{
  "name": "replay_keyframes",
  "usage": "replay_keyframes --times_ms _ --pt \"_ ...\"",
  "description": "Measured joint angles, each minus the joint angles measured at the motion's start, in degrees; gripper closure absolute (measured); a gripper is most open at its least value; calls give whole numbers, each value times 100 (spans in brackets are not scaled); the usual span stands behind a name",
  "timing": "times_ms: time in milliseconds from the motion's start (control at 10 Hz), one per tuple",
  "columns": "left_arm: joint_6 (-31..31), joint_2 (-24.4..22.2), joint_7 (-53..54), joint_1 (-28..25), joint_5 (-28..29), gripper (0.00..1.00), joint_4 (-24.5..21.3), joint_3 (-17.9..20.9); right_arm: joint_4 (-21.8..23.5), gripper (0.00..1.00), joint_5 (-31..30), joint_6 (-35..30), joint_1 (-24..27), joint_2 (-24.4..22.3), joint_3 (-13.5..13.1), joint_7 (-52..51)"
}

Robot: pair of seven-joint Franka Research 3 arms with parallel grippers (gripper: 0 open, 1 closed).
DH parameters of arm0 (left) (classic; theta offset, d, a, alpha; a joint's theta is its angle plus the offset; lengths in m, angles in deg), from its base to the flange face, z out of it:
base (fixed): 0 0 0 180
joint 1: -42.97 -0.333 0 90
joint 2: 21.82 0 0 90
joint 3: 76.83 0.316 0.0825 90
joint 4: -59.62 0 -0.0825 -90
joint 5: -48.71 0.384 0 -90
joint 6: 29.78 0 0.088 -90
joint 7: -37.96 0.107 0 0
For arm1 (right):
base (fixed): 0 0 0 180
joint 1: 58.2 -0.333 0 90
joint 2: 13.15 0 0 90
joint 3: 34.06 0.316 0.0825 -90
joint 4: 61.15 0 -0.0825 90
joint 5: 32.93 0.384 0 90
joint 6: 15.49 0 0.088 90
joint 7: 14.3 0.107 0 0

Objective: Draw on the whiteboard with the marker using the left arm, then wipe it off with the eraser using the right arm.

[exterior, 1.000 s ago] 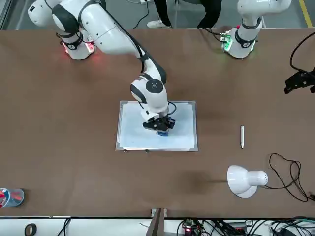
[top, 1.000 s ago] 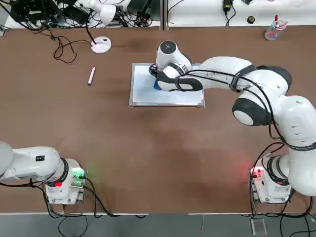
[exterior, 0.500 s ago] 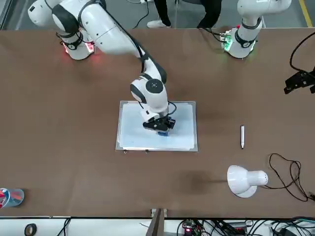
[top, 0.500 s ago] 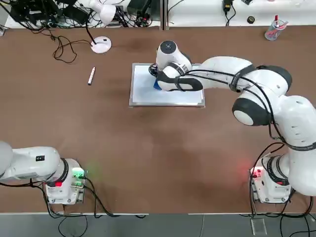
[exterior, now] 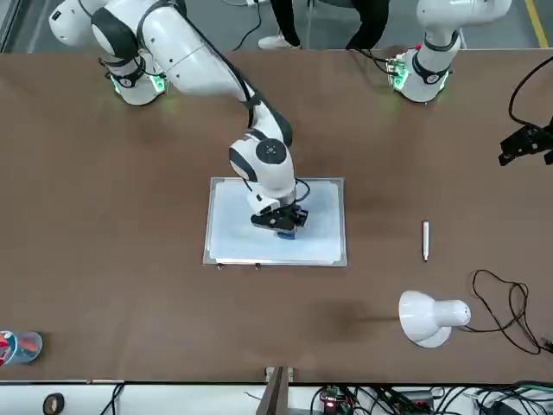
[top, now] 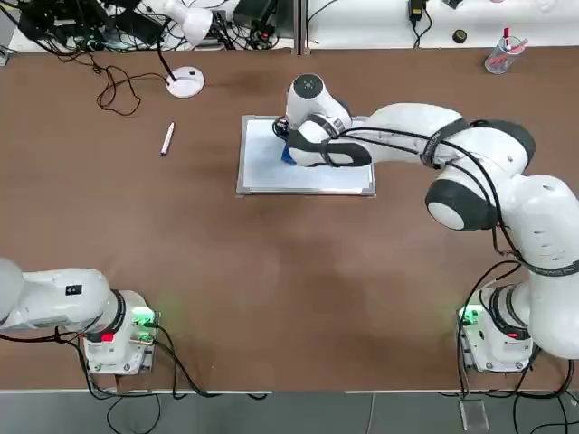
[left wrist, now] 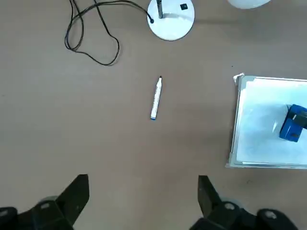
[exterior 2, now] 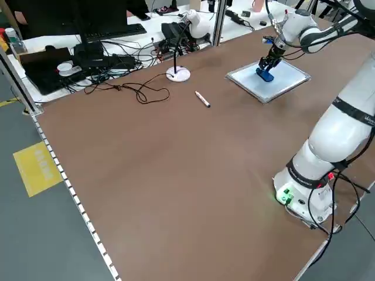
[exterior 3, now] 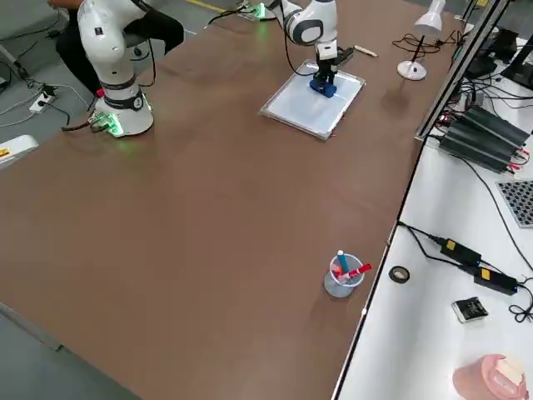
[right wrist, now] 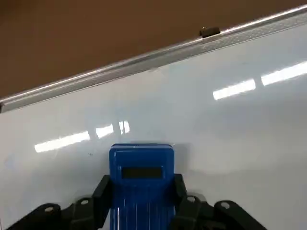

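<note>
Nothing on the table is seen to have shifted since the earlier frames. From left to right in the top view, the marker (top: 167, 138) lies discarded on bare table, well clear of the parked left gripper (left wrist: 144, 203) with its jaws spread empty. The eraser (top: 287, 155) is clamped in the right gripper (exterior: 285, 226) and pressed flat on the whiteboard (top: 262, 172), seemingly for wiping.

i see a glossy whiteboard (right wrist: 216, 120) catching light streaks, its frame (right wrist: 144, 60) dull metal; the eraser (right wrist: 141, 172) looks like smooth blue plastic, and the brown tabletop (top: 271, 289) looks matt.
</note>
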Motion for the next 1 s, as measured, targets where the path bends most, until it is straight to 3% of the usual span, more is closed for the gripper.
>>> replay_keyframes --times_ms 500,1000 --pt "-8 8 0 -2 0 0 -5 0 -555 45 6 -152 -2 118 24 484" --pt "-15 9 -4 -4 0 0 -7 0 -699 45 10 -322 2 121 26 531"
